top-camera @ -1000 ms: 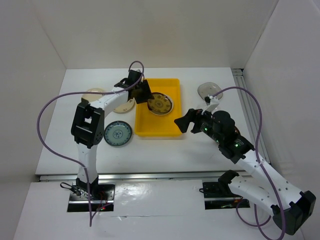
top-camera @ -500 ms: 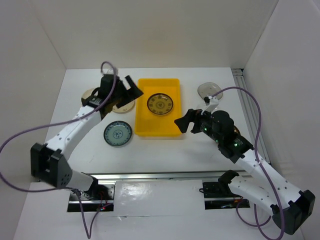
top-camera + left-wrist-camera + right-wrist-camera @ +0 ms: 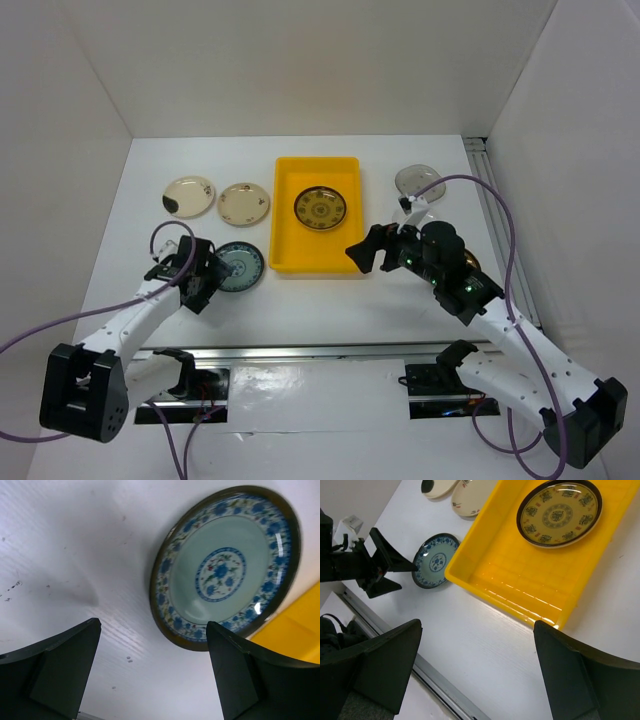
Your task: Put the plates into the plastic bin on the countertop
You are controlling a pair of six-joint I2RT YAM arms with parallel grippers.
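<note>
Plates lie in several spots on the plain white bench (image 3: 330, 300). The bright yellow rectangular plastic bin (image 3: 283, 175) sits near the middle of the bench. One round brown-gold patterned plate (image 3: 320, 207) lies flat inside it, toward the far end.

Left of the bin, two plates rest side by side on the bench. The round cream plate with a dark blotch (image 3: 189, 196) is the farther left. The round cream patterned plate (image 3: 244, 202) is nearer the bin's far-left corner.

A round blue-green patterned plate (image 3: 225, 570) lies flat on the bench just beside the bin's near-left corner. A smoky grey round plate (image 3: 418, 181) rests to the right of the bin's far-right corner. A dark brownish rim shows under the right arm, possibly another plate, though the arm hides most of it.

The left pincer (image 3: 152, 630) is low over the bench on the near-left side of the blue-green patterned plate. Its jaws are spread wide and hold nothing, and the plate's near rim shows between its two fingers in the wrist view.

The right pincer (image 3: 477, 626) hangs above the bench by the bin's near-right corner. It too is spread wide and empty, looking down across the bin.
</note>
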